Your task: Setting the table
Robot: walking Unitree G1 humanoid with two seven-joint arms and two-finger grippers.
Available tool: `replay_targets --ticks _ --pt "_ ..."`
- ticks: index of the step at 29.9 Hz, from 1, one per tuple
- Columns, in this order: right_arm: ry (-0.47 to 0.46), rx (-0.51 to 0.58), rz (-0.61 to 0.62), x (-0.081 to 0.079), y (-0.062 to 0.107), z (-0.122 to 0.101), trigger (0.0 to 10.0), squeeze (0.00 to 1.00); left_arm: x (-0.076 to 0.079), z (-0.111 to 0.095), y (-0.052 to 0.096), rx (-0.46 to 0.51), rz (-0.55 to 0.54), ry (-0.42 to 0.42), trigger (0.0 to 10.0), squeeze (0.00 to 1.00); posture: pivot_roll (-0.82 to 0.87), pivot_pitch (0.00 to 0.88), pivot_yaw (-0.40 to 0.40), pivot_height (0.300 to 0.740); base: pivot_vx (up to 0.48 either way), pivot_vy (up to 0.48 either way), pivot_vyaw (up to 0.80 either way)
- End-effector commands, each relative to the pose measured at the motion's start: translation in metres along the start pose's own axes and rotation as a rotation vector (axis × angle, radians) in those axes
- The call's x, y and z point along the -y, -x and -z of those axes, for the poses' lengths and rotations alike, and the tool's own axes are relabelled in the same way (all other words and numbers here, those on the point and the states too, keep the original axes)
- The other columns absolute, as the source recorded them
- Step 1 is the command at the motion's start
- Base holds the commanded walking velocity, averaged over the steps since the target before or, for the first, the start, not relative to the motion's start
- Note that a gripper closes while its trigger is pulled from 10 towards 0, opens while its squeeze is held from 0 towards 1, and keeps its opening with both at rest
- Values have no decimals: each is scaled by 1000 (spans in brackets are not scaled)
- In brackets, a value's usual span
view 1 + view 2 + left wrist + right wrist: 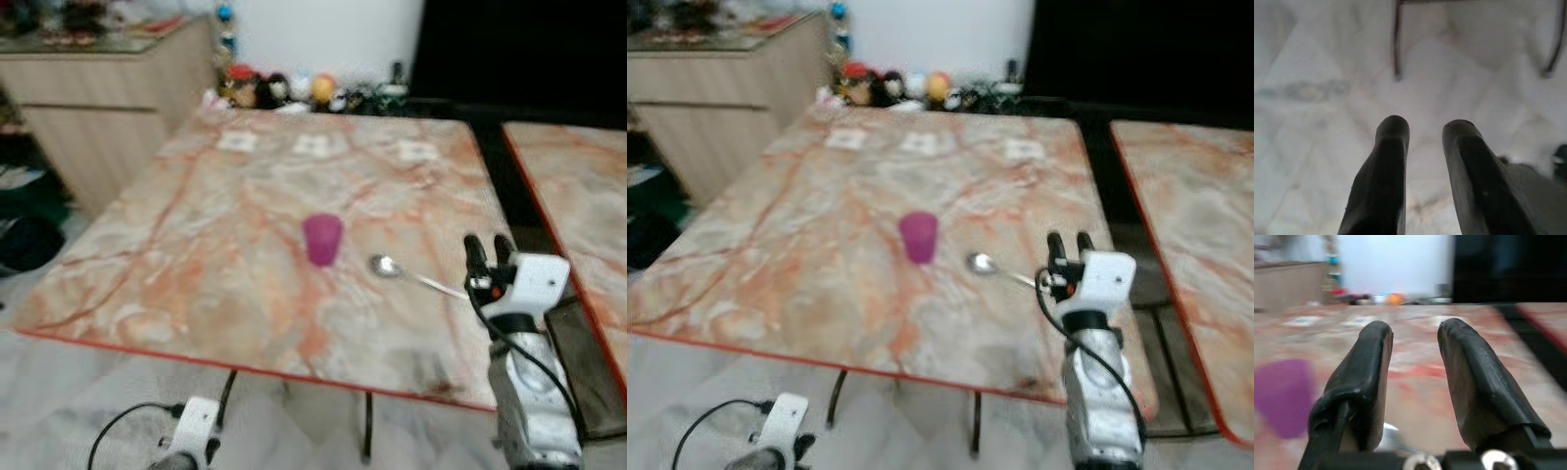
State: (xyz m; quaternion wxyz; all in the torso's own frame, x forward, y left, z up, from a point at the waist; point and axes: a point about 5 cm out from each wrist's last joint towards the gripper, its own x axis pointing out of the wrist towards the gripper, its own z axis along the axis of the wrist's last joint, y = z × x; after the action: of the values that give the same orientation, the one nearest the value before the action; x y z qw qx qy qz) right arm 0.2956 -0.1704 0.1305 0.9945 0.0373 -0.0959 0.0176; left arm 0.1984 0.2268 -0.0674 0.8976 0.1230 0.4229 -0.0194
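So far little is laid: a purple cup (pixel 322 238) stands near the middle of the marbled surface (pixel 196 245), and a metal spoon (pixel 387 265) lies just beside the cup, toward my right arm. Plates and other cutlery are, I judge, yet to come. My right pincer (pixel 489 248) hovers over the spoon's handle end, fingers apart, holding nothing. Its wrist view shows the spoon's bowl under the fingers. My left pincer (pixel 1425 128) hangs below the surface's edge, fingers apart, over pale floor.
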Motion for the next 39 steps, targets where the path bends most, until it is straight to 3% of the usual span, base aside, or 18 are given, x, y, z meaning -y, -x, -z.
replay_targets --ticks 1,7,18,24,25,31,32,33,39 --pt "18 2 21 12 3 -2 10000 0 6 -3 -1 0 14 -6 10000 0 52 0 -3 740 307 0 0" --pt "22 -4 8 11 3 -2 10000 0 6 -3 -1 0 14 -5 10000 0 51 0 -5 740 302 0 0" --pt "18 -22 -47 5 -8 0 10000 0 7 -1 -1 -8 18 -4 10000 0 51 0 -7 740 0 0 0" --pt "56 -64 -8 19 -35 0 10000 0 8 -2 -1 -7 20 -6 10000 0 49 0 -6 740 0 0 0" --pt "43 -62 -20 19 -40 -3 10000 1000 8 -2 -1 -7 20 -6 10000 0 49 0 -6 740 0 0 0" --pt "14 -15 -27 14 -50 -11 10000 1000 8 -1 -1 -7 20 -4 10000 0 54 0 -8 740 0 0 0" --pt "11 -15 -25 13 -49 -10 10000 631 8 -1 -1 -8 20 -3 10000 0 53 0 -7 740 0 0 0" --pt "12 -22 -26 10 -46 -7 10000 0 8 0 -1 -10 20 -4 10000 0 51 0 -6 740 0 0 0" --pt "-12 -69 -16 3 -33 11 10000 0 9 4 0 -26 23 -13 10000 0 51 0 -8 740 0 0 0"
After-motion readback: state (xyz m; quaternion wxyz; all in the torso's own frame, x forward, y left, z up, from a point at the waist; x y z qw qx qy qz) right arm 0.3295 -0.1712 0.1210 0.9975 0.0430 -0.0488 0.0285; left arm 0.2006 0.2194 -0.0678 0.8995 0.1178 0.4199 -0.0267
